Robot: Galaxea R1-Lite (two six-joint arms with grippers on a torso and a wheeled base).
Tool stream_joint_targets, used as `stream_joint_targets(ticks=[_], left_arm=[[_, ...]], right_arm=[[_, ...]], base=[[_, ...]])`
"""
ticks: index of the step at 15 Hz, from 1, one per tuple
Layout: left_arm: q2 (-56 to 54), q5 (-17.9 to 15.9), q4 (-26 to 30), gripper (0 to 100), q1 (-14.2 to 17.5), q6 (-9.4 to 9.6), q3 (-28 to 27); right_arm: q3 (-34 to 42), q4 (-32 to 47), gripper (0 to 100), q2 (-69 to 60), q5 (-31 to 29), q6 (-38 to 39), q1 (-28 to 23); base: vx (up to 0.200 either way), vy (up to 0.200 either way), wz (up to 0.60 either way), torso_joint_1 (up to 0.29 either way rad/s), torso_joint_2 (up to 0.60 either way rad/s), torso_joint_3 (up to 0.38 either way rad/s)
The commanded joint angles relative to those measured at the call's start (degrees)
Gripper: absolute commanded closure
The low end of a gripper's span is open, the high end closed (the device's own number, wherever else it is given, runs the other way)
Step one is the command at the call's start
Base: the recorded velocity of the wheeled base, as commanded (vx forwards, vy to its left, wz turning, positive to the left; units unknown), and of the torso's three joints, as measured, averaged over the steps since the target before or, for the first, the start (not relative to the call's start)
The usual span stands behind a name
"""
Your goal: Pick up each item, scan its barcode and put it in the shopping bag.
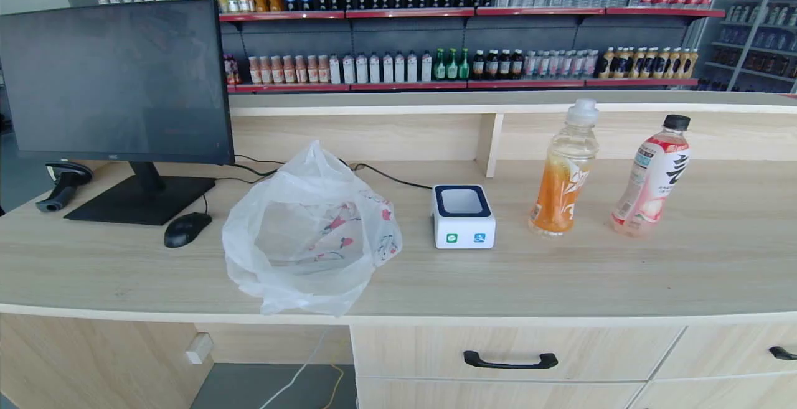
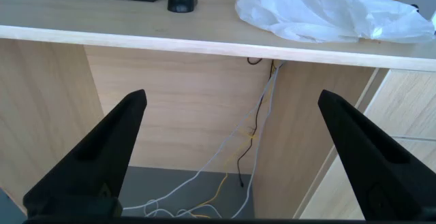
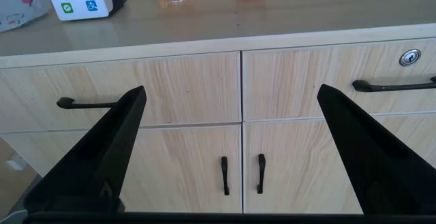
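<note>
**At the checkout counter point(image 1: 560, 278): 2 bottles waiting, both arms low**

- Left gripper point(image 2: 231, 98): fingers spread wide, nothing between them. It hangs below the counter's front edge, facing the open knee space where loose cables point(image 2: 255, 139) drop.
- Right gripper point(image 3: 231, 94): also spread and empty, below the edge, facing the drawer fronts and cabinet doors point(image 3: 242, 163).
- Orange bottle point(image 1: 563, 169) and pink bottle point(image 1: 650, 175) stand upright on your right side, near each other but apart. My guess is that they were staged there so the right arm can take them.
- Scanner point(image 1: 464, 216) sits window-up between the orange bottle and the shopping bag point(image 1: 311, 235), so the path probably runs bottle, scanner, bag.
- The bag is slumped with its mouth loosely open upward, and its lower folds come close to the front edge. Expect the soft film to shift if it is nudged.
- Open room: there is a bare counter strip in front of both bottles and around the scanner. The raised back ledge point(image 1: 498, 110) closes off the rear.
- Monitor point(image 1: 115, 85) and mouse point(image 1: 187, 228) crowd the bag's far-left side.
- Judgement: no item is picked yet. You must lift each arm past the counter lip before reaching in.
</note>
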State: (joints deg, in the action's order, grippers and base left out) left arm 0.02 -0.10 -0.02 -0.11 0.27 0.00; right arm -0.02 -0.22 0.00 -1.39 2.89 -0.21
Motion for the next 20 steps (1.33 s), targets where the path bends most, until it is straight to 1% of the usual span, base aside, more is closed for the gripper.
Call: stream_joint_targets(ticks=[1, 16, 17, 18, 20], left_arm=[[-0.02, 0.01, 0.02, 0, 0.02, 0.00, 0.00], [-0.02, 0.01, -0.06, 0, 0.02, 0.00, 0.00], [-0.02, 0.01, 0.02, 0, 0.02, 0.00, 0.00], [-0.02, 0.01, 0.02, 0, 0.02, 0.00, 0.00], [-0.02, 0.01, 0.02, 0, 0.02, 0.00, 0.00]], right_arm=[[0.02, -0.04, 0, 0.00, -0.02, 0.01, 0.03], [0.02, -0.04, 0, 0.00, 0.51, -0.25, 0.03], [-0.85, -1.27, 0, 0.00, 1.65, -0.60, 0.03], [-4.19, -1.45, 0, 1.05, 3.41, -0.69, 0.03], [-10.00, -1.45, 0, 5.62, 4.20, -0.60, 0.03]], base=[[0.000, 0.000, 0.00, 0.000, 0.00, 0.000], [0.000, 0.000, 0.00, 0.000, 0.00, 0.000], [0.000, 0.000, 0.00, 0.000, 0.00, 0.000], [0.000, 0.000, 0.00, 0.000, 0.00, 0.000], [0.000, 0.000, 0.00, 0.000, 0.00, 0.000]])
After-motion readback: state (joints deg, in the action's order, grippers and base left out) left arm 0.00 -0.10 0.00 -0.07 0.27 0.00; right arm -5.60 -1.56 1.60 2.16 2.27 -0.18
